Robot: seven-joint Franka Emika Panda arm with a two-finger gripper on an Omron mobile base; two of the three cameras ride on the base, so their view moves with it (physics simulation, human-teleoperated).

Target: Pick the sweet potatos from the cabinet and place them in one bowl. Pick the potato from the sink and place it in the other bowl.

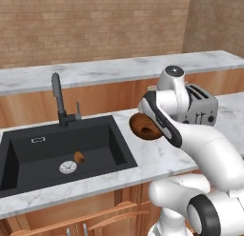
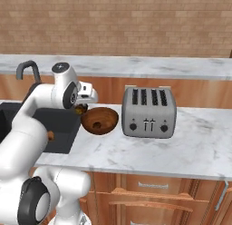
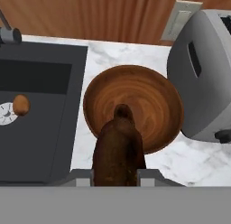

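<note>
My gripper [image 2: 82, 108] hangs just above the near-left rim of the reddish-brown bowl [image 2: 100, 120], shut on a dark sweet potato [image 3: 118, 154]. In the hand view that tuber sits between the fingertips and overlaps the bowl [image 3: 149, 101]. A small dark lump [image 2: 95, 126] lies inside the bowl and looks like the second sweet potato. The orange-brown potato [image 1: 79, 157] rests on the floor of the black sink [image 1: 43, 149] beside the round drain, and it appears as the potato [image 3: 20, 105] in the hand view. The other bowl is out of view.
A grey four-slot toaster [image 2: 148, 111] stands on the marble counter right of the bowl, close to its rim. The dark faucet [image 1: 58, 97] rises behind the sink. A wood-panelled back ledge and a brick wall bound the far side.
</note>
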